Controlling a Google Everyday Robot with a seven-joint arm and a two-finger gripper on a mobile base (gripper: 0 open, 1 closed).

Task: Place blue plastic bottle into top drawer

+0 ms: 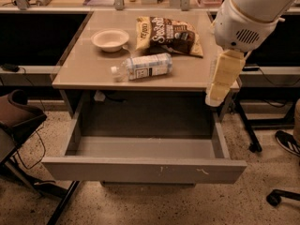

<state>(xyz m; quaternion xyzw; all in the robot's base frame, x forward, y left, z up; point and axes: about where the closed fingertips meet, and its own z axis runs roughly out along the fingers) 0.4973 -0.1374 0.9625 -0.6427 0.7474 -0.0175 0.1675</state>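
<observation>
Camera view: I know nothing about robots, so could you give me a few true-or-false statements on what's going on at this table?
1. The blue plastic bottle lies on its side on the table. True.
2. The top drawer is closed. False: it is pulled open.
3. The robot's hand holds the bottle. False: the hand hangs by the table's right edge, apart from the bottle.
4. The bowl sits on the table left of the chip bag. True.
</observation>
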